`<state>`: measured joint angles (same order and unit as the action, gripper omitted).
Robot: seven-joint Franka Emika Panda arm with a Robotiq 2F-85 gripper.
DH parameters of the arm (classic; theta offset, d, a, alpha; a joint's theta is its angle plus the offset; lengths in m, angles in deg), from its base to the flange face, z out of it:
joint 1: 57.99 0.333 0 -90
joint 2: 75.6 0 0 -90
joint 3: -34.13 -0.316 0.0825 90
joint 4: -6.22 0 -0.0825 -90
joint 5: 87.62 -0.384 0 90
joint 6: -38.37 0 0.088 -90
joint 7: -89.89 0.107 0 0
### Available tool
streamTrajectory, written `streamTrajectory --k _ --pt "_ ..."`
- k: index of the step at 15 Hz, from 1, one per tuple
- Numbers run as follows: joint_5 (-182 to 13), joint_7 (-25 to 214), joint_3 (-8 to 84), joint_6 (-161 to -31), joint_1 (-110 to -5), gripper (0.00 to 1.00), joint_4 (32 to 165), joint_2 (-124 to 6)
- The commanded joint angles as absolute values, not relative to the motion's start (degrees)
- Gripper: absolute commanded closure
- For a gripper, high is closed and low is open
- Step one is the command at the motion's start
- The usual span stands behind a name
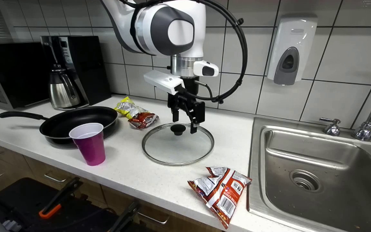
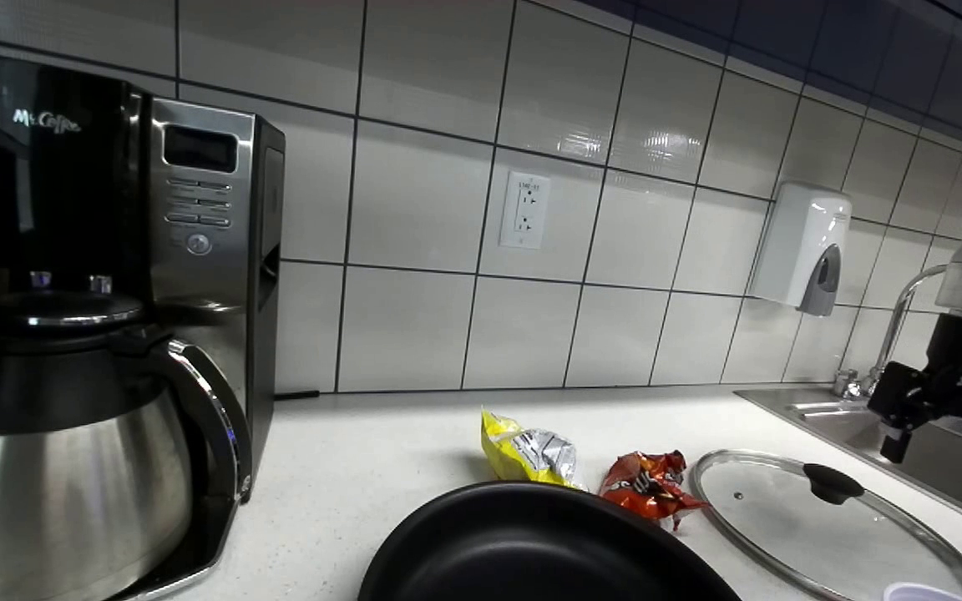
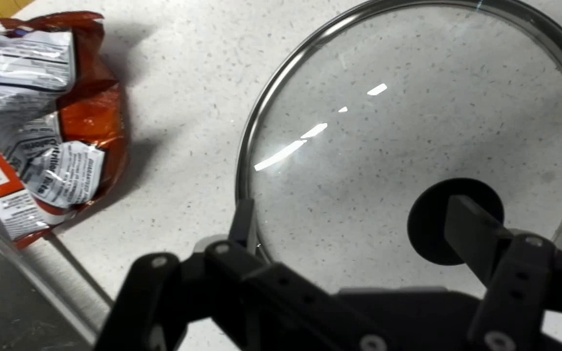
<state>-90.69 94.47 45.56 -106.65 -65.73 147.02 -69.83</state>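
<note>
My gripper (image 1: 184, 124) points down over the counter with its fingers wide apart and nothing between them. Below it lies a round glass lid (image 1: 172, 148) with a metal rim and a black knob (image 1: 178, 129). In the wrist view, one finger (image 3: 471, 226) overlaps the knob (image 3: 425, 229), while the opposite finger (image 3: 243, 222) lines up with the rim of the lid (image 3: 359, 146). An exterior view shows the gripper (image 2: 943, 455) at the right edge, its fingertips above counter level and apart from the lid (image 2: 823, 534).
A black frying pan (image 1: 76, 120), a purple cup (image 1: 90, 148) and crumpled yellow (image 1: 126, 108) and red (image 1: 143, 120) snack bags stand left of the lid. Another red bag (image 1: 225, 193) lies by the sink (image 1: 257, 167). A coffee maker (image 1: 85, 64) and soap dispenser (image 1: 293, 48) are behind.
</note>
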Motion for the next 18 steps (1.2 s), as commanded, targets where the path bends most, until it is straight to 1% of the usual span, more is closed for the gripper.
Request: streamTrajectory --k 1,11,18 --pt "-88.3 93.0 46.8 -107.3 -67.9 0.0 149.6 -72.7" --pt "-85.7 85.0 51.4 -106.4 -73.1 0.0 153.0 -76.6" --pt "-87.3 76.2 53.9 -106.4 -76.0 0.0 154.5 -76.3"
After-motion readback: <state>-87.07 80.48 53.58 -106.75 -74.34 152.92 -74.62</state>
